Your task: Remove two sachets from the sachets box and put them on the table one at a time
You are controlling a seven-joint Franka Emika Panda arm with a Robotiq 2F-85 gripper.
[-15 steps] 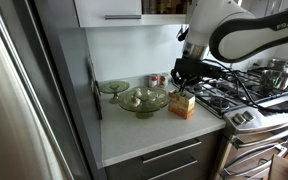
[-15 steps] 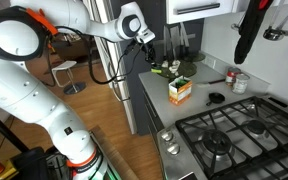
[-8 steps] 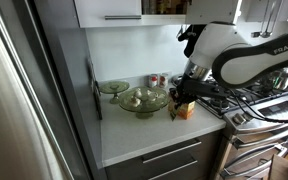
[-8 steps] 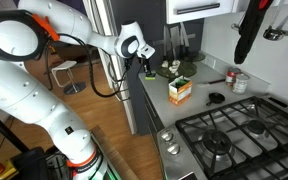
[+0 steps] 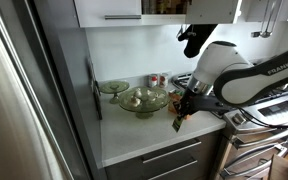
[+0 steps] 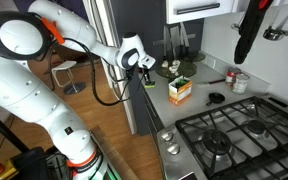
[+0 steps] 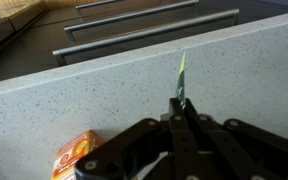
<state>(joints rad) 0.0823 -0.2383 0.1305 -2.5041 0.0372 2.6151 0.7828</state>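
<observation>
My gripper point(image 7: 181, 104) is shut on a thin green sachet point(image 7: 182, 76), which sticks out edge-on from the fingertips above the white table point(image 7: 104, 95). The orange-yellow sachets box point(image 7: 72, 155) shows at the lower left of the wrist view, behind the gripper. In an exterior view the box point(image 6: 180, 90) stands on the counter and the gripper point(image 6: 148, 76) is off to its left near the counter's edge. In an exterior view the gripper point(image 5: 179, 122) hangs low over the counter's front and hides most of the box.
Green glass bowls point(image 5: 142, 99) stand at the back of the counter, with small cans point(image 5: 156, 80) behind. The steel gas stove point(image 6: 234, 135) is beside the box. Grey drawers with bar handles point(image 7: 134, 35) lie below the counter's edge.
The gripper has moved away from the box toward the counter's front edge and lower, carrying the sachet.
</observation>
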